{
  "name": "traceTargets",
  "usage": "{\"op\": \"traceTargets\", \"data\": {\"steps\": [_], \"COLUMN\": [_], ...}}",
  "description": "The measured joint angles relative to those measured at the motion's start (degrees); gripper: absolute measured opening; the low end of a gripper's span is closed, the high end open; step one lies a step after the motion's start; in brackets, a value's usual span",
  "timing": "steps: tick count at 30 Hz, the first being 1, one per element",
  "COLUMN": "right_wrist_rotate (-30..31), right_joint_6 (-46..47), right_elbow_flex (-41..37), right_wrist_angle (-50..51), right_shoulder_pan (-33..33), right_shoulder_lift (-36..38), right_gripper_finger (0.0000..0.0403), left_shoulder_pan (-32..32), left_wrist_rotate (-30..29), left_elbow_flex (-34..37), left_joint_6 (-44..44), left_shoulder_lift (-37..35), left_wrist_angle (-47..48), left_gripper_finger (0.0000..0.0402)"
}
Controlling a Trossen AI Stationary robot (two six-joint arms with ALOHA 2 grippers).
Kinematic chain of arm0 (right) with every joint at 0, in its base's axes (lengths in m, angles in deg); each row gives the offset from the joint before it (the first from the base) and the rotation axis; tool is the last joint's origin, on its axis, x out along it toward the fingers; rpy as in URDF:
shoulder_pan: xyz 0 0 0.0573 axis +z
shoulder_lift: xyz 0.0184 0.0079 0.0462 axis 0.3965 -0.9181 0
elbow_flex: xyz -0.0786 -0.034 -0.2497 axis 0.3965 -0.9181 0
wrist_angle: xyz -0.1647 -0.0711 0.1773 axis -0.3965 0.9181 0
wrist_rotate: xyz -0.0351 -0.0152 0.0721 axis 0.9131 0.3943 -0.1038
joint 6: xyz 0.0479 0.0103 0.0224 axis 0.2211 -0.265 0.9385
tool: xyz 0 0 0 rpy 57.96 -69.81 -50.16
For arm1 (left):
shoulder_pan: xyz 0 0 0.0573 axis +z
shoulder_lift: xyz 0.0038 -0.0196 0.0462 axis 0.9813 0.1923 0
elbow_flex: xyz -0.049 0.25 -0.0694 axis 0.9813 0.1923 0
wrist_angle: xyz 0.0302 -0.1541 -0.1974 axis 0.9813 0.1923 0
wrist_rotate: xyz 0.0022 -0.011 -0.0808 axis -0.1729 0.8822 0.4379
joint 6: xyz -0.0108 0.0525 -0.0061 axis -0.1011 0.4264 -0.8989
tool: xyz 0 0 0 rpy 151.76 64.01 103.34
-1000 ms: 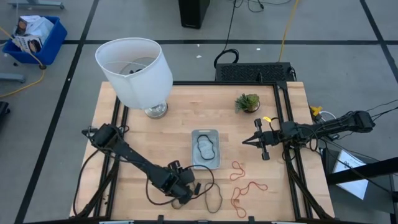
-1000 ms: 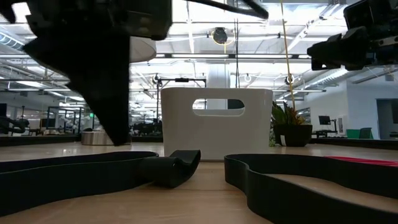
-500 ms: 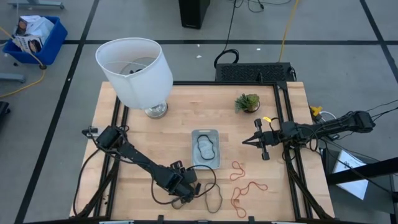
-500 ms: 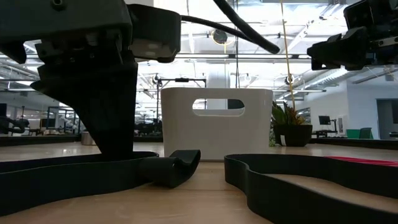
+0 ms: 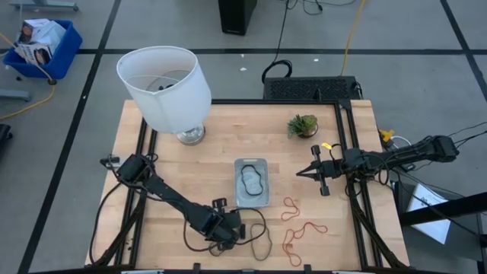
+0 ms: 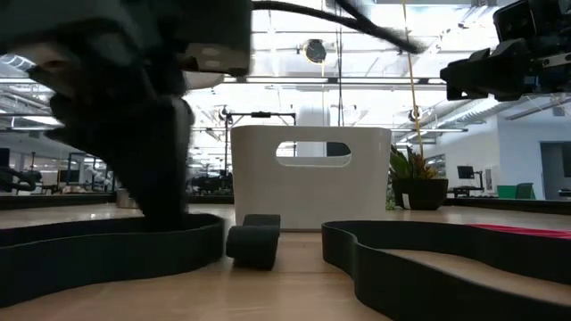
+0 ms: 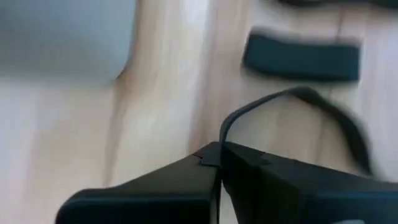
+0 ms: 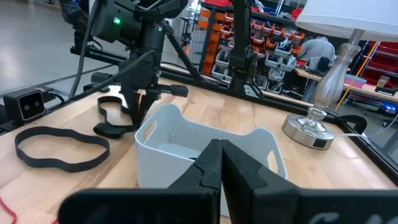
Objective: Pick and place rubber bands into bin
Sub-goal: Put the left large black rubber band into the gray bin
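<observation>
— Can you see all of the left gripper?
— No. In the low view it is a big dark blur, cut off at the top.
— What about the black rubber band it pinches?
— It is fuzzy, and part hides under the fingers.
— And the bin?
— Only a blurry grey corner shows in the left wrist view.
— The person in the room?
— Far off and partly hidden.

robotics lab in an open industrial hall
taped concrete floor, parts shelving, ceiling strip lights, wooden tabletop on a black frame.
</observation>
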Motion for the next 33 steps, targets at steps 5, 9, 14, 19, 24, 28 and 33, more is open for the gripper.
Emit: {"op": "traceTargets", "data": {"steps": [5,9,14,19,24,28,33], "right_wrist_rotate": [0.00,-0.01,-0.08,-0.15,-0.17,-0.18,-0.20], "right_joint_6": [-0.06,-0.03,-0.01,-0.01,-0.08,-0.19,-0.61], "right_elbow_flex": [0.00,0.00,0.00,0.00,0.00,0.00,0.00], "right_wrist_angle": [-0.02,-0.10,-0.18,-0.47,-0.46,-0.46,-0.46], "right_shoulder_pan": [0.00,0.00,0.00,0.00,0.00,0.00,0.00], "right_shoulder_lift": [0.00,0.00,0.00,0.02,0.02,0.02,0.00], "right_gripper_finger": [0.0000,0.0000,0.0000,0.0000,0.0000,0.0000,0.0000], "left_shoulder_pan": [-3.60,-8.03,-12.36,-14.00,-15.61,-15.65,-13.89], "left_wrist_rotate": [-10.51,-23.04,-35.63,-43.19,-48.78,-50.17,-49.70], "left_elbow_flex": [-0.23,-0.10,3.12,12.13,27.00,39.25,52.29], "left_joint_6": [1.42,1.40,3.42,4.38,6.01,10.08,23.49], "left_shoulder_lift": [-7.69,-13.99,-23.15,-32.11,-40.38,-46.11,-51.45], "left_wrist_angle": [6.03,11.46,11.34,6.73,-6.32,-22.31,-49.06], "left_gripper_finger": [0.0008,0.0005,0.0005,0.0006,0.0005,0.0004,0.0003]}}
